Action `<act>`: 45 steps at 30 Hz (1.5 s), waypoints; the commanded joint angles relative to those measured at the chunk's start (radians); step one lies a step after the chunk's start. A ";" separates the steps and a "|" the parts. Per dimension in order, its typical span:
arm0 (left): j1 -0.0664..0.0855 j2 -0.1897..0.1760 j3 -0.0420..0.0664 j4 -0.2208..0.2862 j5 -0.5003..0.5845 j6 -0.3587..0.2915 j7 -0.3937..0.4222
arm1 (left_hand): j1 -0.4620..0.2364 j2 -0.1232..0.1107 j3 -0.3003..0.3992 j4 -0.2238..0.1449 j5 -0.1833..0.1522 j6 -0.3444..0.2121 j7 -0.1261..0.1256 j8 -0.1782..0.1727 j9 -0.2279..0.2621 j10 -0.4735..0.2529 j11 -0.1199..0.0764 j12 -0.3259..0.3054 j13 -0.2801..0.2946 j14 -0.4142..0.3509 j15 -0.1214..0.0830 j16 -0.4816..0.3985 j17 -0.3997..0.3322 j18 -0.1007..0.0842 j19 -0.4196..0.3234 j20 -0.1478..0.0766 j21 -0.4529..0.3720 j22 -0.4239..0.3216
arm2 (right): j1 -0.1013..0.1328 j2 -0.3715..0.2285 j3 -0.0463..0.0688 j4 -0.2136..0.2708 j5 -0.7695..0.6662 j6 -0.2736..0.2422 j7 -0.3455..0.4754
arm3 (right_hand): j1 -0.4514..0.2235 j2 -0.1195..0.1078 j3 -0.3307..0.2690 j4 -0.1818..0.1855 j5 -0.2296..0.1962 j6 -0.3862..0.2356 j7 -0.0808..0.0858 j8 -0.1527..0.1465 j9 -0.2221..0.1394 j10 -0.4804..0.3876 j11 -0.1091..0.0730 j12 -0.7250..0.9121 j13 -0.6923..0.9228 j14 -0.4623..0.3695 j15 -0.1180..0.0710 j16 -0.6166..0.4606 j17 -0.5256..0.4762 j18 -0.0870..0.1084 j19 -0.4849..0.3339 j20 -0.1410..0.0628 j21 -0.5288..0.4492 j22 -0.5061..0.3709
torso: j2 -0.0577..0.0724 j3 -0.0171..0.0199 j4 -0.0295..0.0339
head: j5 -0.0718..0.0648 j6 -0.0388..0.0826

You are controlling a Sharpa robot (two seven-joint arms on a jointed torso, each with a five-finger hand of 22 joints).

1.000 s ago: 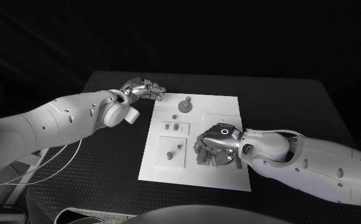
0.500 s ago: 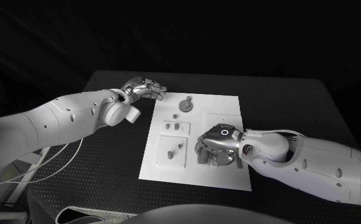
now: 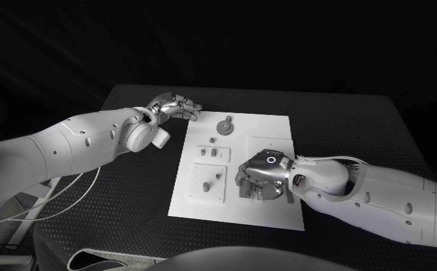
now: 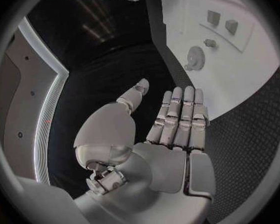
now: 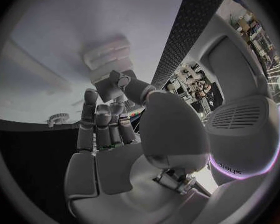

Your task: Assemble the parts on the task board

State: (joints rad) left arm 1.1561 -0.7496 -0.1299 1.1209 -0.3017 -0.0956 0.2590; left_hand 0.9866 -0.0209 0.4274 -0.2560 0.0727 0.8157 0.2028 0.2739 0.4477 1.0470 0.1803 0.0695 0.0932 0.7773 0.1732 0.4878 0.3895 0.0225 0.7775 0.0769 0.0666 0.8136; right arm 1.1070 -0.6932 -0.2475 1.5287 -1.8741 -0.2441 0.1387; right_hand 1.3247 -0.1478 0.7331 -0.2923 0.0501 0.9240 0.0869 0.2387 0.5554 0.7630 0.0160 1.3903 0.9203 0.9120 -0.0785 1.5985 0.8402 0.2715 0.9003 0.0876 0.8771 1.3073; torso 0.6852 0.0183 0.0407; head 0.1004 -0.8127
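Right wrist view revealed right hand pinching blocky part at fingertips, over task board. Left hand released, empty, beside board's far-left corner.

**Task board and parts: condition at inspection**

White rectangular task board flat at mid-table. Round gear-like part lying near far edge; small knob just beside it. Two small blocks upright in a raised panel. One slanted peg in the nearer panel.

right hand hiding board area beneath, small parts indistinct
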 commanded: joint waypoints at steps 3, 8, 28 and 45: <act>0.001 0.002 0.001 0.002 0.005 0.015 0.006 | -0.012 0.001 -0.001 -0.005 -0.006 -0.008 0.001 -0.005 -0.001 -0.010 0.000 -0.001 -0.001 -0.003 0.003 -0.004 0.002 0.012 -0.007 -0.002 0.004 -0.001 | 0.000 0.001 0.000 0.001 -0.006 0.018 0.004 | 0.008 -0.001 0.006 -0.001 0.002 -0.006 0.000 0.000 0.000 -0.005 0.000 0.005 -0.002 -0.007 0.000 0.007 -0.002 -0.010 -0.006 0.001 0.002 0.019 | 0.000 0.0001 -0.0003 | 0.000 -0.002; 0.001 0.001 0.001 0.002 0.005 0.015 0.006 | -0.012 0.001 0.000 -0.005 -0.006 -0.008 0.001 -0.005 -0.001 -0.010 0.000 -0.001 -0.001 -0.003 0.003 -0.004 0.002 0.012 -0.007 -0.002 0.004 -0.001 | 0.000 -0.001 0.000 -0.002 -0.003 0.020 0.003 | 0.010 0.002 0.008 -0.001 0.002 -0.003 0.000 0.002 0.000 -0.008 0.002 0.005 -0.003 -0.010 0.001 0.007 -0.003 -0.010 -0.009 0.002 0.002 0.019 | 0.000 0.0001 -0.0007 | 0.000 -0.004; 0.000 0.004 0.000 -0.001 0.004 0.014 0.004 | -0.010 0.000 0.001 -0.010 -0.006 -0.009 0.001 -0.004 -0.001 -0.011 0.000 -0.001 -0.002 -0.003 0.003 -0.005 0.004 0.012 -0.008 -0.001 0.004 -0.001 | 0.000 -0.006 0.000 0.001 -0.007 0.029 -0.005 | 0.017 0.000 0.018 -0.001 0.002 0.004 0.002 0.008 -0.002 -0.024 0.008 0.007 -0.009 -0.025 0.007 0.008 -0.009 -0.010 -0.024 0.008 -0.001 0.018 | 0.000 0.0011 -0.0003 | 0.001 -0.005; 0.000 0.004 0.000 -0.001 0.004 0.015 0.003 | -0.002 -0.004 0.002 -0.024 -0.012 -0.010 0.001 -0.003 -0.001 -0.012 0.000 0.000 -0.002 -0.004 0.003 -0.008 0.008 0.012 -0.009 -0.001 0.005 0.000 | 0.000 -0.007 0.000 0.007 -0.008 0.021 -0.011 | 0.034 -0.037 0.107 0.002 0.002 -0.071 -0.039 -0.027 -0.036 -0.048 0.023 0.011 -0.026 -0.049 0.022 0.010 -0.022 -0.010 -0.037 0.022 -0.008 0.016 | 0.000 0.0003 0.0001 | 0.002 -0.006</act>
State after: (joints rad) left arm 1.1560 -0.7468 -0.1301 1.1182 -0.3017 -0.0936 0.2561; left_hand 0.9866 -0.0209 0.4289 -0.2742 0.0647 0.8127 0.2069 0.2739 0.4478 1.0398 0.1804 0.0694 0.0925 0.7773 0.1732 0.4838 0.3967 0.0226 0.7775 0.0769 0.0666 0.8137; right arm 1.1073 -0.6993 -0.2471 1.5347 -1.8736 -0.2298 0.1324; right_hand 1.3574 -0.1753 0.8337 -0.2910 0.0502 0.8592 0.0482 0.2165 0.5200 0.7219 0.0393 1.3952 0.8946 0.8693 -0.0571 1.6024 0.8193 0.2714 0.8680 0.1093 0.8713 1.3079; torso 0.6850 0.0185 0.0407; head 0.1009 -0.8177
